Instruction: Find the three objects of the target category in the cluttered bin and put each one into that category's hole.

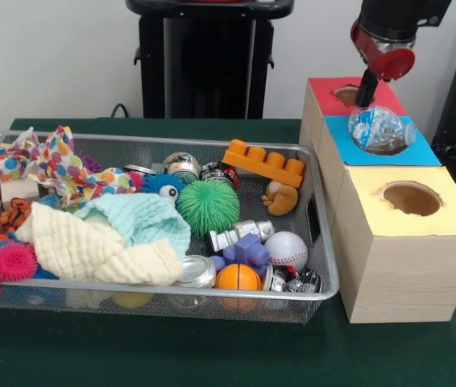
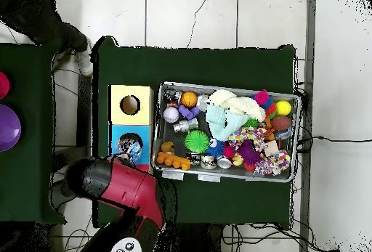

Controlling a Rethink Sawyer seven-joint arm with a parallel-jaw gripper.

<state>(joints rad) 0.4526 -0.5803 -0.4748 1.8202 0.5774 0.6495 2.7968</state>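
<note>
Your gripper (image 1: 366,98) hangs over the crumpled plastic bottle (image 1: 379,129) resting on the blue hole (image 1: 385,145); I cannot tell its state. The bottle is probably light, crackly and slippery, so pinch a crease.

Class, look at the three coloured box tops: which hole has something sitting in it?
The blue top's hole, in the middle: a crumpled clear bottle sits in it under the gripper. The red and yellow holes are empty.

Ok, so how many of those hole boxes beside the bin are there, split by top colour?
Red-topped box: 1
Blue-topped box: 1, with a crushed plastic bottle sitting in its hole
Yellow-topped box: 1
Total: 3 boxes
</note>
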